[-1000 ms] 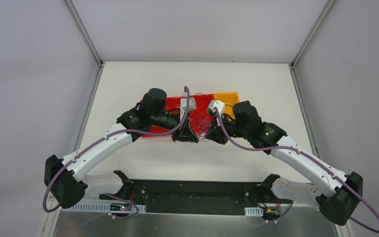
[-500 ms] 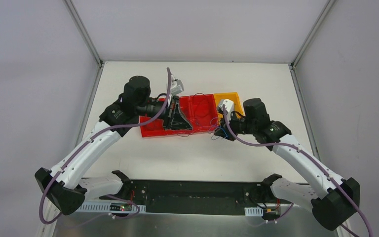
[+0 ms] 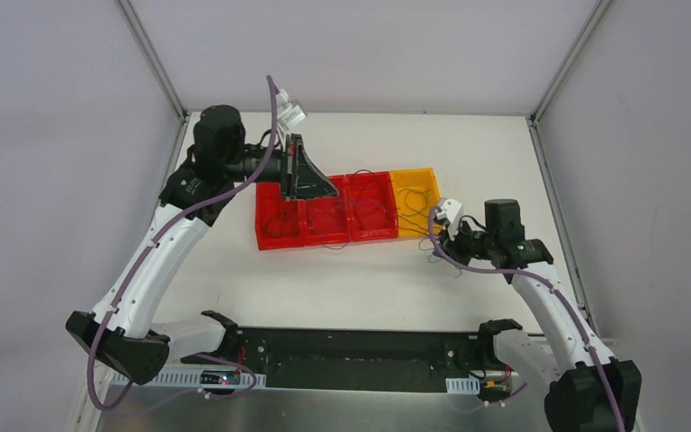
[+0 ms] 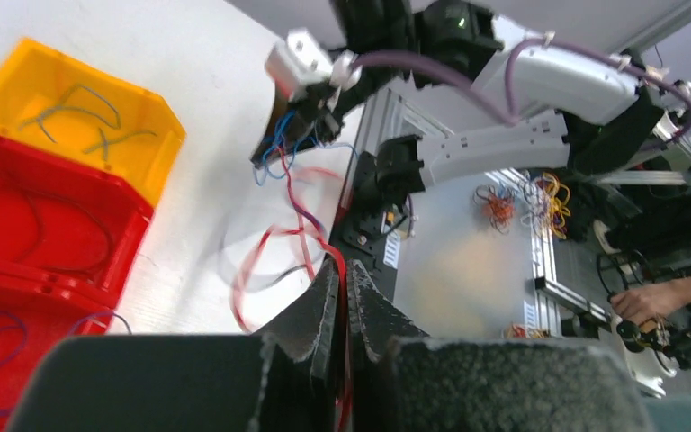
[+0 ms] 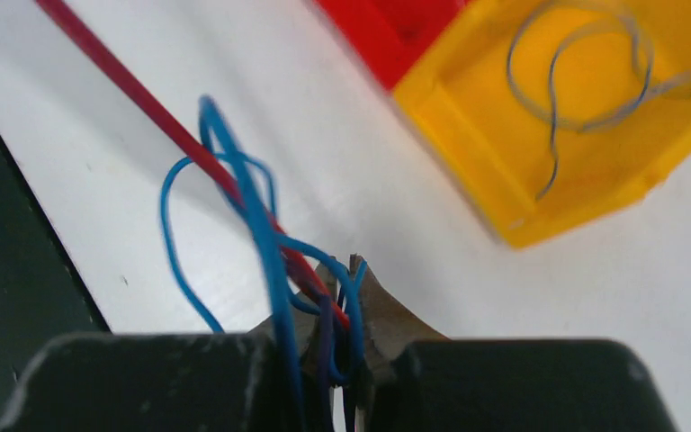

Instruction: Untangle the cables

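Note:
My left gripper [image 3: 326,187] is raised over the back left of the bins and shut on a thin red cable [image 4: 274,241]. That cable leaves the fingertips [image 4: 342,265], loops, and stretches across to my right gripper [image 4: 281,148]. My right gripper [image 3: 435,239] hangs low over the table in front of the yellow bin [image 3: 414,200]. It is shut on a small clump of blue and red cables [image 5: 270,234]. The red strand [image 5: 126,85] leads away up and to the left, and blue loops dangle around the right fingers [image 5: 382,310].
Three red bins [image 3: 279,236] and the yellow bin stand in a row mid-table, each holding loose thin wires. A grey-blue wire [image 5: 576,81] lies in the yellow bin [image 5: 468,144]. A black base rail [image 3: 351,355] runs along the near edge.
My left arm swung up and to the left, away from the bins, with the red cable. My right arm pulled back to the right with the clump, so the two grippers are now far apart.

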